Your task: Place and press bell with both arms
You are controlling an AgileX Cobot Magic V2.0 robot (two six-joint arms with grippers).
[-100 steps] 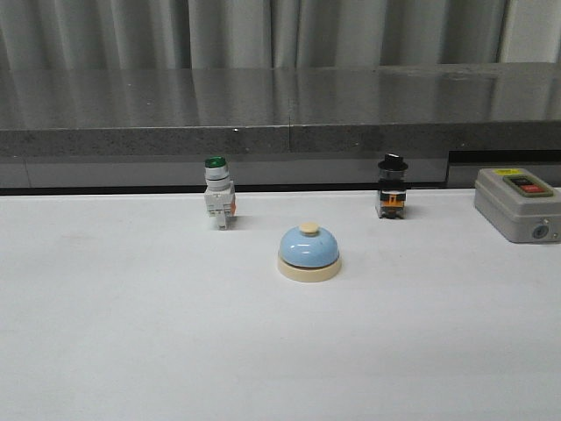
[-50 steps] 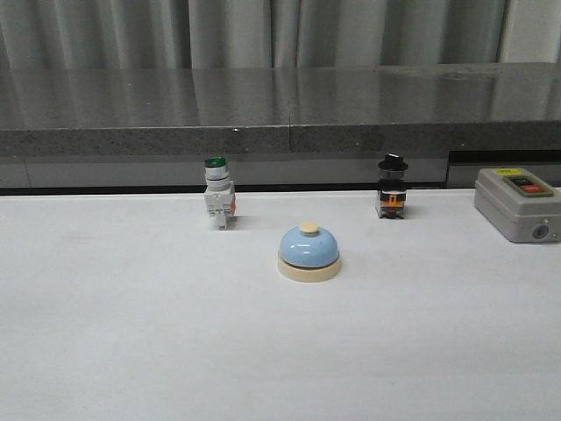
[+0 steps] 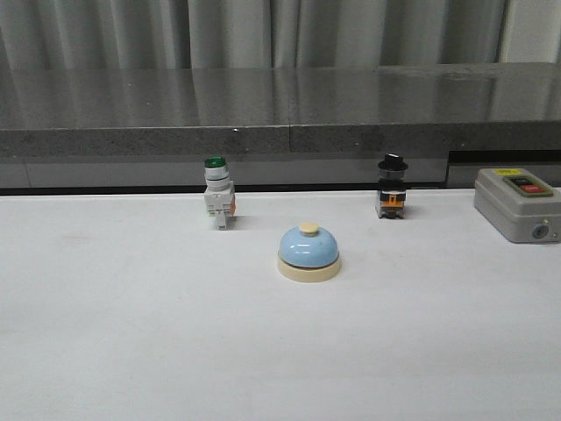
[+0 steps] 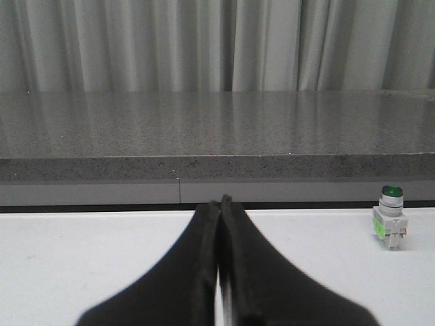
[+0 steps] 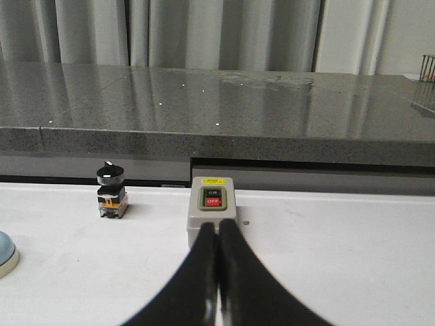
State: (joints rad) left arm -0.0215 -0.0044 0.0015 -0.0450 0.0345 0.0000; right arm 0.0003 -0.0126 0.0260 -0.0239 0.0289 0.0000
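Observation:
The bell (image 3: 308, 252), a light-blue dome on a cream base with a cream button on top, stands upright near the middle of the white table. Its edge (image 5: 5, 254) also shows in the right wrist view. Neither arm appears in the front view. My left gripper (image 4: 219, 204) is shut with nothing between its fingers and hangs over bare table, far from the bell. My right gripper (image 5: 217, 225) is shut and empty too, its tips in front of the grey on/off switch box (image 5: 211, 207).
A green-capped white switch (image 3: 218, 195) stands behind the bell to the left, a black-capped switch (image 3: 392, 189) behind it to the right. The grey switch box (image 3: 520, 204) sits at the table's right edge. A dark stone ledge (image 3: 280, 114) runs along the back.

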